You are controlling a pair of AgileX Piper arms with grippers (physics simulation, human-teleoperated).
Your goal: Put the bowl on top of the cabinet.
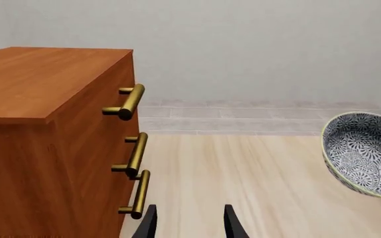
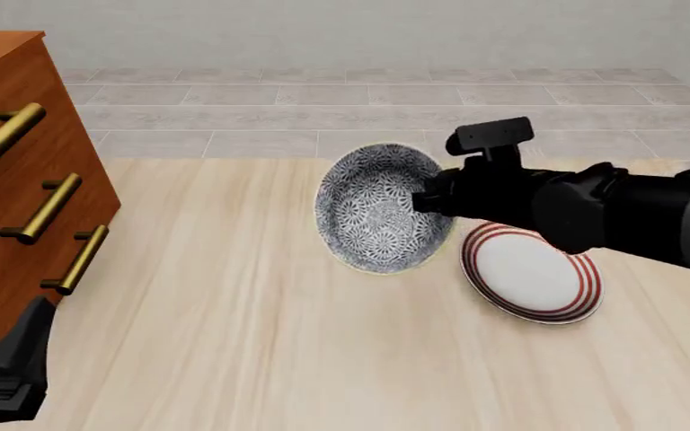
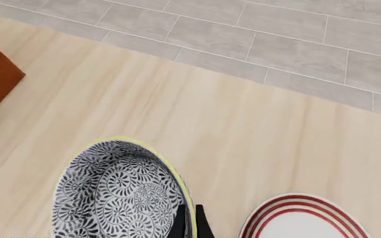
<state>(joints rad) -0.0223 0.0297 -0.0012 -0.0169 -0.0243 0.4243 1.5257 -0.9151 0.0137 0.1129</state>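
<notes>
right gripper [image 3: 189, 218] pinches navy-and-white floral bowl [image 2: 379, 208] by its rim, tilted; may slip before reaching reddish-brown wooden cabinet [image 2: 15, 171] at tabletop's left edge.

Honestly there's no readable text anywhere here. No labels, brands or numbers on anything, just flower patterning and stripes that aren't writing.

Cabinet [image 2: 15, 180] cut off at left edge
</notes>
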